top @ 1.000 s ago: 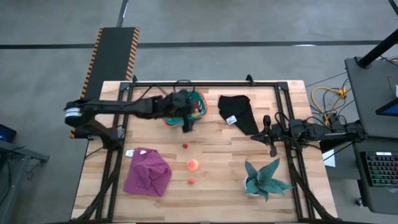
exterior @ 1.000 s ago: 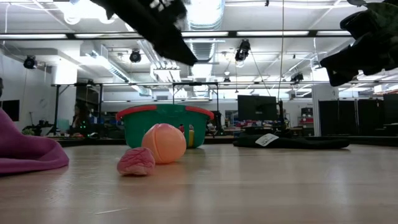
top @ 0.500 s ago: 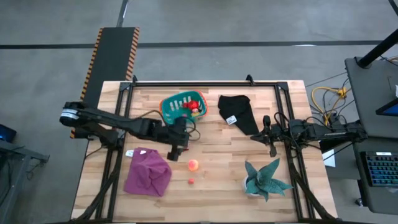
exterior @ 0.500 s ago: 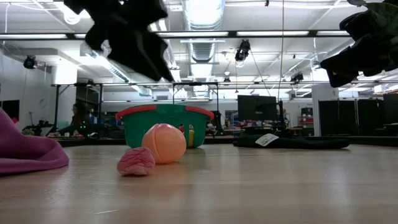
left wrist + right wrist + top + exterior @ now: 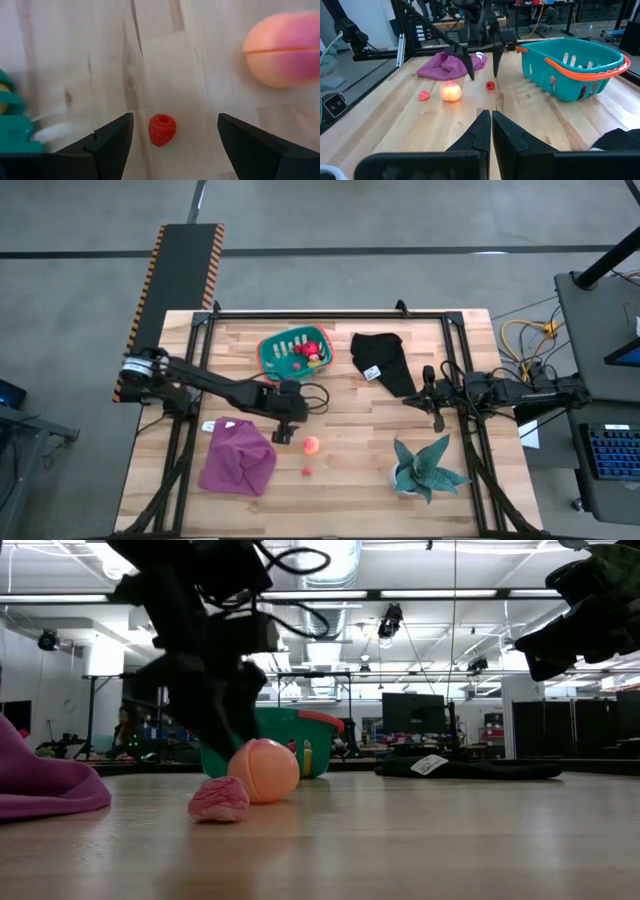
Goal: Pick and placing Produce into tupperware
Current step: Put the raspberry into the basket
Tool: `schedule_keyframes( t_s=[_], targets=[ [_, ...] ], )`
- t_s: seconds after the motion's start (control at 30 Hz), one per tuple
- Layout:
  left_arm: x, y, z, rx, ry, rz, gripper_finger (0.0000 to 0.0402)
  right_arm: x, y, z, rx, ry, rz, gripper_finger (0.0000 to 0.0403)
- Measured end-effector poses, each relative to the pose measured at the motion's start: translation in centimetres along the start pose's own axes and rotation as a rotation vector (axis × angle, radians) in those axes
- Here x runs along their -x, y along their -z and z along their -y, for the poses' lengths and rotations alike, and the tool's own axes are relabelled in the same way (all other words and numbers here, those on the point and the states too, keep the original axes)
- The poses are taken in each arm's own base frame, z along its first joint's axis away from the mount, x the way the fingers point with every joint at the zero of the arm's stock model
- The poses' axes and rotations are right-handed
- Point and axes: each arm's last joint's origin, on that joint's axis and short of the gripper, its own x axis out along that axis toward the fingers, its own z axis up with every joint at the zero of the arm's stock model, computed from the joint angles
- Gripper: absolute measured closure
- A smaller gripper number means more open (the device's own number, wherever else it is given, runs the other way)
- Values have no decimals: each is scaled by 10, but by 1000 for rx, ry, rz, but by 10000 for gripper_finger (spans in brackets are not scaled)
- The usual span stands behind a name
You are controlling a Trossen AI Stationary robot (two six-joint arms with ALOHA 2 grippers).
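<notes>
The teal tupperware point(image 5: 295, 352) with an orange rim stands at the far middle of the table and holds red and yellow produce. A small red berry point(image 5: 162, 130) lies on the wood between the open fingers of my left gripper point(image 5: 172, 135), which touch nothing. In the right wrist view that gripper point(image 5: 483, 65) points down just above the berry point(image 5: 490, 85). A peach point(image 5: 311, 445) and a small pink piece point(image 5: 307, 471) lie nearer the near edge. My right gripper point(image 5: 490, 125) is shut and hovers at the right.
A purple cloth point(image 5: 238, 456) lies near the left near corner, and a black cloth point(image 5: 385, 363) with a white tag lies right of the tupperware. The teal spiky plant point(image 5: 427, 467) stands at the right near side. Bare wood lies between the peach and the plant.
My left gripper has swung from above the tupperware toward the near edge and has come down over the red berry. The produce and the tupperware have stayed in place.
</notes>
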Motion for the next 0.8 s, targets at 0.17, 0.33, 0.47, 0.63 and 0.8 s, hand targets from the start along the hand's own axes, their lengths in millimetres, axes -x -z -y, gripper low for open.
schedule_keyframes(
  t_s=[0.17,0.33,0.47,0.63,0.8],
  targets=[
    [-13,4,1,-9,-9,-46,127,0,0,0,0,0,1,394],
    [-23,7,2,-28,-36,-84,127,0,0,0,0,1,1,394],
    [-28,8,2,-43,-39,-97,127,0,0,0,0,1,1,394],
    [-31,9,2,-41,-35,-104,130,0,0,0,0,0,1,394],
    [-30,9,2,-61,-26,-101,166,0,0,0,0,1,1,394]
  ],
)
